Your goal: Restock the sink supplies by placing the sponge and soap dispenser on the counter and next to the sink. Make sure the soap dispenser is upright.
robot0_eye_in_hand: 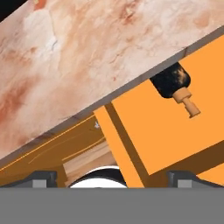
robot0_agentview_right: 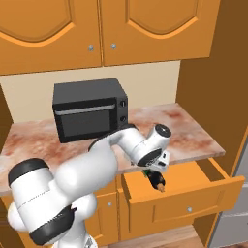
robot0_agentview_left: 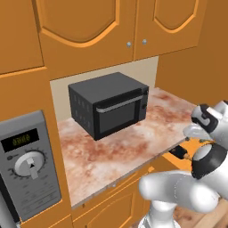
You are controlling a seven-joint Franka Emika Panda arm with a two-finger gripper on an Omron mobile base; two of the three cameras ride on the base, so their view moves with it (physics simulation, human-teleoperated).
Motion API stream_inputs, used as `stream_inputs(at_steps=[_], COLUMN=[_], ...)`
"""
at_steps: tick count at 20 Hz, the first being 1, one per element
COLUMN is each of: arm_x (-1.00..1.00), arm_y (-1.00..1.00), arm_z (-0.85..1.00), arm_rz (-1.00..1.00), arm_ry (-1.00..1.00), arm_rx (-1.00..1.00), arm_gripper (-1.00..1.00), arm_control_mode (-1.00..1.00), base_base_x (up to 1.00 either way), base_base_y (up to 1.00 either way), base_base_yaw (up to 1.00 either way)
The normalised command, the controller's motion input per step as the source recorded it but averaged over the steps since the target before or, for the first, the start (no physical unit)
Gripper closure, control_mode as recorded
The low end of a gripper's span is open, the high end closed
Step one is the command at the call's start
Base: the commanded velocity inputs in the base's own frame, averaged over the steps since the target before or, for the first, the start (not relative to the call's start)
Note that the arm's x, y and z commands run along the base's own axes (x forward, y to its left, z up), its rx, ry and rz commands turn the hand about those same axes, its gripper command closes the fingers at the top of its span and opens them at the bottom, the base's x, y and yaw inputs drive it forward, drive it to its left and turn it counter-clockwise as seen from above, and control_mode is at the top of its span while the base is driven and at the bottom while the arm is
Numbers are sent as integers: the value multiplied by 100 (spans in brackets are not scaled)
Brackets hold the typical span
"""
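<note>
The soap dispenser (robot0_eye_in_hand: pixel 173 83), a dark bottle with a tan pump nozzle, lies on its side in the open drawer (robot0_agentview_right: pixel 184 193) just under the tabletop (robot0_agentview_right: pixel 189 131) edge; it is probably rigid, light and smooth, best taken across the body, not the slim pump. The hand (robot0_agentview_right: pixel 154 173) hovers above it, released, fingers spread. The base views add the black microwave (robot0_agentview_left: pixel 109 104), while the hand view resolves the nozzle.
</note>
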Motion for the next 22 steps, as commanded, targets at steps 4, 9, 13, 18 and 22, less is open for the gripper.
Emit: stream_inputs(at_steps=[4, 9, 13, 18, 22], arm_x=[23, 21, 18, 9, 0], arm_y=[-29, -16, -17, -13, -12], arm_z=[-41, -41, -45, -37, -32], arm_rz=[0, 0, 0, 0, 0], arm_ry=[4, 3, 6, 6, 6], arm_rx=[0, 0, 0, 0, 0], arm_gripper=[-100, -100, -100, -100, -100], arm_control_mode=[-100, -100, -100, -100, -100], base_base_x=[0, 0, 0, 0, 0], base_base_y=[0, 0, 0, 0, 0], base_base_yaw=[0, 0, 0, 0, 0])
